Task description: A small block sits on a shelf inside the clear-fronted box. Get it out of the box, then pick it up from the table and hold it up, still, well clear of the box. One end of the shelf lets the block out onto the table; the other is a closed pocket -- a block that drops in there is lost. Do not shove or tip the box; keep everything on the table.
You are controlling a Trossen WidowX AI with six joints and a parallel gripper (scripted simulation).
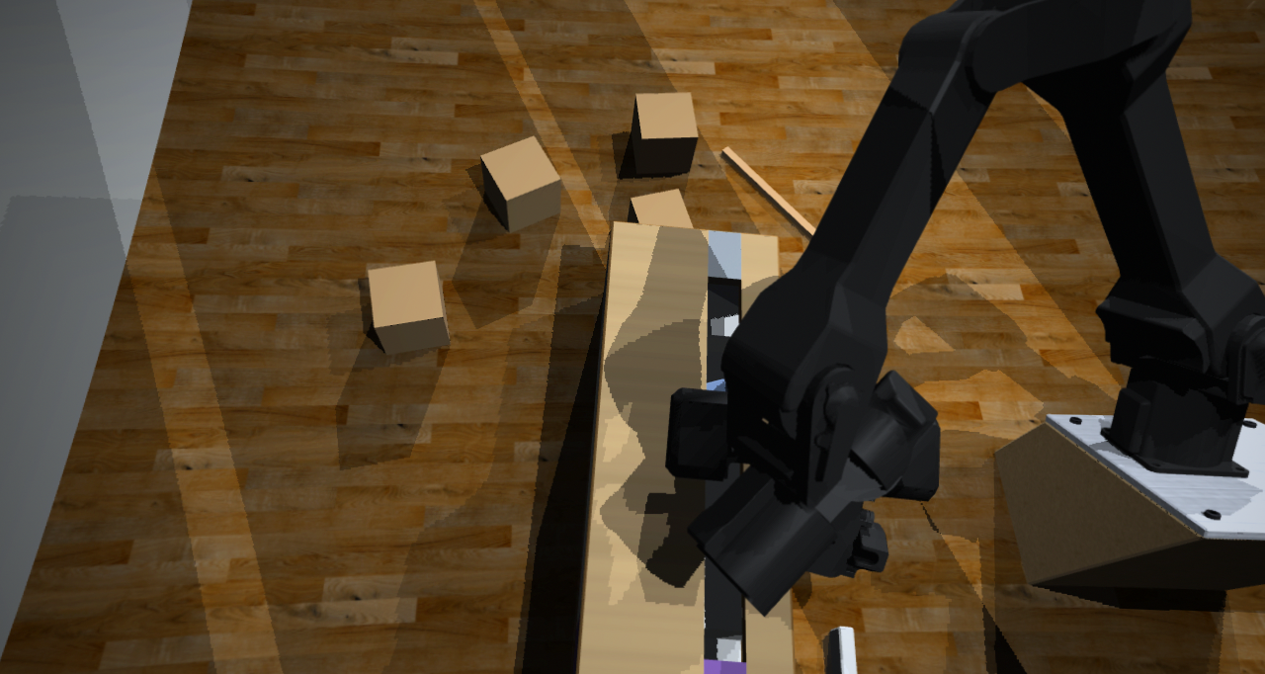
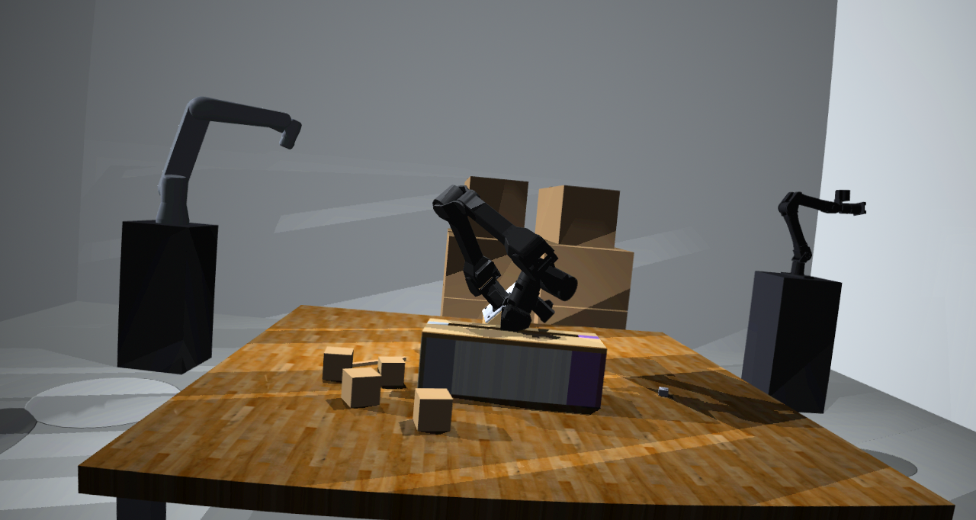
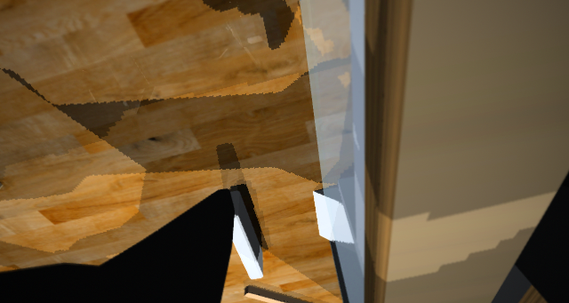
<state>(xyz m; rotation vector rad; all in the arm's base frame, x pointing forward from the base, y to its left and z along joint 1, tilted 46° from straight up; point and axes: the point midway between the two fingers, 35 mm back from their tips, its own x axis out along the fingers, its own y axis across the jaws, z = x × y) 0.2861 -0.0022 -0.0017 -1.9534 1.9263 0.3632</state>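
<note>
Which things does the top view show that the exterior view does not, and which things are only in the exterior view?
Only top: a white bar at the lower picture edge.

Only exterior: a grey arm and a small black arm, each on a black pedestal; large cartons behind the table; a tiny pale block.

Both: the clear-fronted box, four tan cubes, a thin stick, the working arm.
</note>
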